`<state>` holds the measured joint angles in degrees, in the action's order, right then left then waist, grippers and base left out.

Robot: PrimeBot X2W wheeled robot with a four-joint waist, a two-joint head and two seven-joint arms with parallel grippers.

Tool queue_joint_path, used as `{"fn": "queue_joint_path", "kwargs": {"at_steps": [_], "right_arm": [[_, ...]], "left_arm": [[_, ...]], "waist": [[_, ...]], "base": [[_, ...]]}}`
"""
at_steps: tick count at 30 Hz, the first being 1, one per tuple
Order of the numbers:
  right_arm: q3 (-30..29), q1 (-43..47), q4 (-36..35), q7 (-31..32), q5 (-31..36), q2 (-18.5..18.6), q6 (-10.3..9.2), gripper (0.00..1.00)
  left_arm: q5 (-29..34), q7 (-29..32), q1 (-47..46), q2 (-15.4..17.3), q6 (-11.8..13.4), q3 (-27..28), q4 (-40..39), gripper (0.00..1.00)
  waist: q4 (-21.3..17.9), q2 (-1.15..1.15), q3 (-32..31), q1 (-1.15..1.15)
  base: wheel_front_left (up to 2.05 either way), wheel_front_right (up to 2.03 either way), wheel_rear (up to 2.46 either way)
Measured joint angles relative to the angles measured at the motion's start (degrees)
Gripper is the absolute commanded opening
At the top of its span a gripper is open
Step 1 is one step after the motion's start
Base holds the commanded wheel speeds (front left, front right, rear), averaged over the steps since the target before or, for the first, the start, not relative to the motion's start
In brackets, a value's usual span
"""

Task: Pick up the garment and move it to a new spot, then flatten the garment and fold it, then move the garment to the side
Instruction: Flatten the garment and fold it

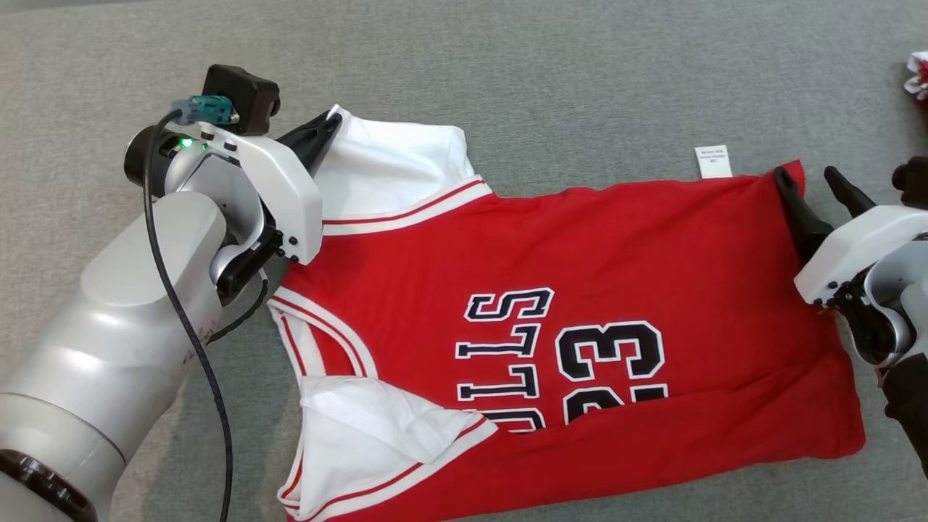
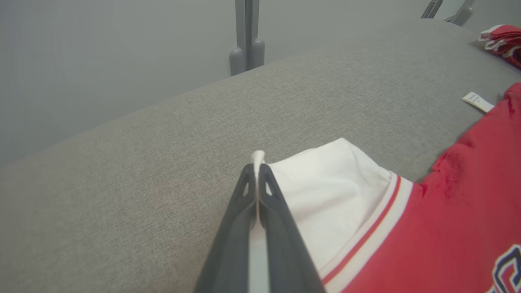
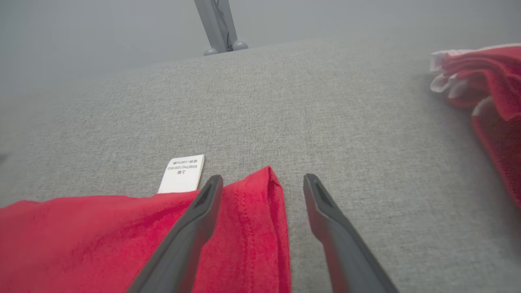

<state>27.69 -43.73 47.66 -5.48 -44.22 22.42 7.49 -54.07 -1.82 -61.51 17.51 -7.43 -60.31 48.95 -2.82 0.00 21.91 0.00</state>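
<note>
Head view: the red jersey [image 1: 580,290], white at its sleeves, lies spread on the grey fabric surface [image 1: 507,65], collar end toward 9 o'clock and hem toward 3 o'clock. Its near edge runs off the frame at 6 o'clock. At the jersey's 10 o'clock the left gripper [image 1: 328,129] is closed on the far white sleeve. The left wrist view makes the grip plain, with a thin fold of white cloth nipped between the touching fingers [image 2: 244,203]. At 2 o'clock the right gripper [image 1: 810,180] stands wide apart, holding nothing. The right wrist view adds that one finger lies over the red hem corner, the other over bare surface. A white care label [image 1: 713,161] lies just beyond the far side edge. Bare surface extends toward 12 o'clock, and a second red-and-white cloth [image 1: 918,75] sits well apart at 2 o'clock. The wrist views add the surface's far edge, with a grey post [image 2: 246,36] behind
</note>
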Motion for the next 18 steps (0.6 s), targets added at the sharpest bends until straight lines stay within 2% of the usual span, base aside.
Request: {"fn": "queue_joint_path", "kwargs": {"at_steps": [7,18], "right_arm": [[5.0,-3.1,3.0,1.3,-4.2,2.5,0.0,1.0],[12.1,-6.9,6.4,2.9,-9.1,2.9,0.0,1.0]], "left_arm": [[-0.2,-2.2,-1.4,-0.8,0.0,-2.6,1.1,0.0],[-2.7,-3.2,-2.9,-1.1,0.0,-6.0,2.1,0.0]], "waist": [[1.1,0.0,0.6,0.0],[1.3,0.0,1.5,0.0]], "base": [[0.0,0.0,0.0],[0.0,0.0,0.0]]}}
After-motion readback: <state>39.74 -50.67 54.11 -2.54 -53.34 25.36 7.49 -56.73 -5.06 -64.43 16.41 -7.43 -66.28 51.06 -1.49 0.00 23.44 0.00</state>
